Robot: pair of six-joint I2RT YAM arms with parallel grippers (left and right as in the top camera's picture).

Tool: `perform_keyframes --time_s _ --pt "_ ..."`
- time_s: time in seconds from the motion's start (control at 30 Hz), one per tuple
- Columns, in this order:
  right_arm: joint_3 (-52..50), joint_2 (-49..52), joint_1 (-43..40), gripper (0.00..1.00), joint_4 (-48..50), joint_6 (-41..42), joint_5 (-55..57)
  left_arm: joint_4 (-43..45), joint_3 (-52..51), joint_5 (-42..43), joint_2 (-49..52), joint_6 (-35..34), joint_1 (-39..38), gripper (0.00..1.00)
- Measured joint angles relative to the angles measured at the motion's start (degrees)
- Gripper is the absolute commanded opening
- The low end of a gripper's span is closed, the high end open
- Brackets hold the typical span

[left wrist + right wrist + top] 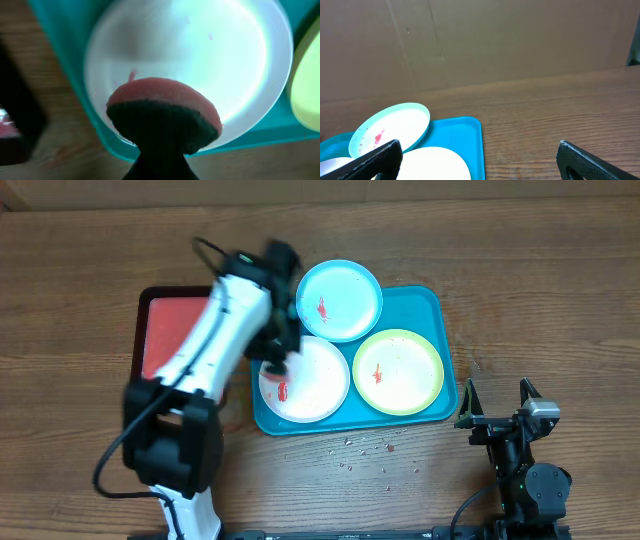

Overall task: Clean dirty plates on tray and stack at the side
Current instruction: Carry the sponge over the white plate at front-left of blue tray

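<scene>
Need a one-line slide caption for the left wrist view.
Left gripper holds a pink-topped sponge over the white plate on the turquoise tray, yellow-green plate at right.

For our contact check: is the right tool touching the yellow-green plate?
Apart. Overhead view shows the tray rim lying between the right tool and the yellow-green plate.

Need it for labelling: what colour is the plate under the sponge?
The plate is white; left wrist view.
</scene>
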Motion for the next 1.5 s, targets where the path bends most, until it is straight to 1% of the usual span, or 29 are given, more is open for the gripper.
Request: perform_keyframes --time_s 0.1,0.2,0.33,0.43,0.6,0.7,0.77,0.87,0.93,1.03,1.1,1.17,1.23,1.3,1.33,1.43,1.47,1.5 --pt "0.0 0.0 0.0 1.0 0.0 0.0 0.0 4.9 -4.3 0.2 0.1 -0.9 -3.3 0.04" --pt "0.0 0.0 0.0 1.0 0.0 0.0 0.0 10.2 -7.5 0.2 0.1 -1.7 -4.6 0.04" --pt "0.0 0.0 0.0 1.0 0.0 0.0 0.0 14.5 -11.1 0.4 0.1 -2.0 -5.5 0.04" --pt "0.0 0.0 0.0 1.0 0.0 0.0 0.0 15.6 -13.1 0.3 0.1 -2.4 -5.8 0.04" --pt "0.0 0.0 0.0 1.0 0.0 0.0 0.0 15.8 -13.7 0.3 -0.5 -2.6 -5.4 0.05" --pt "0.0 0.0 0.0 1.0 0.0 0.0 0.3 15.9 -14.2 0.3 -3.4 -2.6 -4.6 0.05" --pt "0.0 0.0 0.0 1.0 0.4 0.0 0.3 17.4 -15.9 0.3 -8.5 -2.6 -3.6 0.04" --pt "0.0 0.0 0.0 1.0 3.6 1.3 -1.7 22.3 -21.0 0.3 -16.6 -2.8 -2.8 0.04" --pt "0.0 0.0 0.0 1.0 6.3 2.4 -5.4 28.5 -26.5 1.0 -21.2 -2.9 -2.7 0.04" --pt "0.0 0.0 0.0 1.0 9.6 3.3 -9.7 34.1 -32.6 2.7 -22.4 -3.0 -2.8 0.04" --pt "0.0 0.0 0.0 1.0 11.1 3.5 -11.8 35.4 -35.5 3.3 -21.6 -3.0 -2.8 0.04" --pt "0.8 0.1 0.0 1.0 10.5 3.0 -12.9 35.7 -36.6 3.6 -21.2 -3.0 -2.8 0.04" --pt "4.3 1.1 -0.3 1.0 6.9 1.6 -13.4 36.7 -36.7 3.6 -21.1 -3.0 -2.8 0.04" --pt "11.2 3.6 -1.2 1.0 0.2 0.4 -13.4 38.4 -36.7 3.1 -21.1 -3.0 -2.8 0.04" --pt "16.2 5.9 -2.0 1.0 -4.9 -0.3 -13.2 38.9 -36.7 2.8 -21.1 -3.0 -2.8 0.04" --pt "32.3 15.9 -4.1 1.0 -20.7 -1.5 -13.2 40.7 -36.7 2.2 -21.1 -3.5 -2.8 0.04" --pt "36.2 19.0 -4.4 1.0 -23.8 -1.6 -13.2 41.1 -36.7 2.0 -21.1 -3.9 -2.8 0.04" --pt "41.1 23.5 -4.6 1.0 -29.2 -1.8 -13.7 41.5 -36.7 1.9 -21.1 -4.3 -2.8 0.04"
